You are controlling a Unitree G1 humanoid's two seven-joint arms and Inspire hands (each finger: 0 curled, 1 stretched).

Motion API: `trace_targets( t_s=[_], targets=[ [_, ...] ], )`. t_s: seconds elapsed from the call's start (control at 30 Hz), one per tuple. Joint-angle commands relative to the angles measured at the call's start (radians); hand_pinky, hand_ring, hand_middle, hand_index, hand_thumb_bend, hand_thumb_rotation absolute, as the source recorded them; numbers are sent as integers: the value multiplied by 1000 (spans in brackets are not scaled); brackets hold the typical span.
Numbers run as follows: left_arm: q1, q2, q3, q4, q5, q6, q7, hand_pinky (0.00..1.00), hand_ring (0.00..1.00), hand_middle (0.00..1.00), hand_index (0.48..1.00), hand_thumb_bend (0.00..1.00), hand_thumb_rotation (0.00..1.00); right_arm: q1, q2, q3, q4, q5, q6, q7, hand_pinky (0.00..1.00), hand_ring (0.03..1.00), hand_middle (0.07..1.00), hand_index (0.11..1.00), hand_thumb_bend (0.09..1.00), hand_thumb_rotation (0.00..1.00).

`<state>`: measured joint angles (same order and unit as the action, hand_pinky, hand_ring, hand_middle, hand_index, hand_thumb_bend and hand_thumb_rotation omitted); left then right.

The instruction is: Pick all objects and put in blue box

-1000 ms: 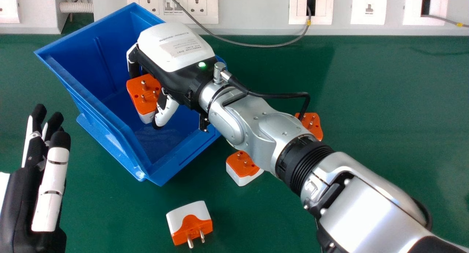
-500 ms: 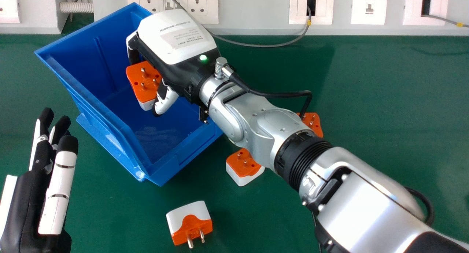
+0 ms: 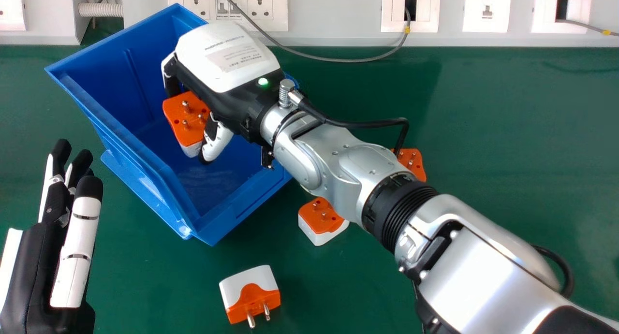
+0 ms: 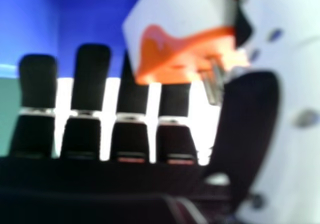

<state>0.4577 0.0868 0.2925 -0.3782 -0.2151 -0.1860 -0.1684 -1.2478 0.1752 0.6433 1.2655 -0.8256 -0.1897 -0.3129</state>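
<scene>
Over the blue box, I had a plug adapter pinched in the right hand, presumably to drop it inside, the left hand open, three other adapters on the surface.

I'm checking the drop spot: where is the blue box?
In the head view, the blue box stands left of centre on the green table, beneath the right robot hand and beyond the left robot hand.
</scene>
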Motion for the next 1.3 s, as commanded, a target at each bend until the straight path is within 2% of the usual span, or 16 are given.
trace_targets(
  t_s=[0.0, 0.2, 0.33, 0.37, 0.43, 0.57, 0.67, 0.77, 0.93, 1.1, 1.27],
  targets=[
    [5, -1, 2, -28, -7, -16, 3, 996, 998, 985, 1000, 505, 826, -38, 70, -1, -22, 19, -13, -6, 330, 438, 500, 483, 498, 0],
    [5, -1, 2, -31, -3, -13, 6, 996, 998, 985, 1000, 507, 826, -40, 62, 9, -25, 8, -8, 5, 327, 438, 506, 494, 497, 0],
    [3, -1, 2, -30, 7, -10, 14, 996, 998, 985, 1000, 506, 825, -38, 58, 16, -26, 8, -7, 7, 326, 434, 514, 501, 495, 0],
    [2, 0, 3, -25, 6, -13, 13, 996, 998, 985, 1000, 506, 825, -37, 58, 18, -25, 8, -6, 3, 326, 434, 514, 501, 495, 0],
    [5, -1, 1, -31, 6, -12, 15, 992, 997, 985, 1000, 506, 825, -35, 58, 22, -23, 7, 0, 0, 327, 432, 515, 503, 495, 0],
    [6, -2, -1, -31, 13, -13, 21, 990, 996, 985, 1000, 505, 825, -32, 56, 35, -23, -3, 11, -2, 328, 435, 516, 504, 495, 0],
    [6, -3, -5, -37, 11, -12, 23, 986, 995, 984, 1000, 504, 824, -31, 54, 39, -20, 0, 21, 7, 335, 446, 519, 503, 495, 0],
    [5, 0, -4, -34, 13, -15, 23, 985, 995, 984, 1000, 504, 824, -28, 53, 38, -22, 5, 27, 13, 339, 453, 522, 501, 495, 0],
    [4, 3, -2, -38, 16, -8, 26, 982, 994, 984, 1000, 502, 823, -24, 52, 47, -19, -3, 35, 7, 353, 469, 523, 495, 496, 0],
    [3, 0, -4, -39, 19, -4, 31, 981, 993, 984, 1000, 498, 823, -21, 47, 54, -24, -3, 27, 5, 369, 490, 521, 481, 496, 0],
    [3, 0, -1, -37, 14, -7, 29, 980, 993, 984, 1000, 495, 822, -22, 42, 69, -25, -9, 27, 4, 372, 498, 523, 476, 496, 0]
  ],
)
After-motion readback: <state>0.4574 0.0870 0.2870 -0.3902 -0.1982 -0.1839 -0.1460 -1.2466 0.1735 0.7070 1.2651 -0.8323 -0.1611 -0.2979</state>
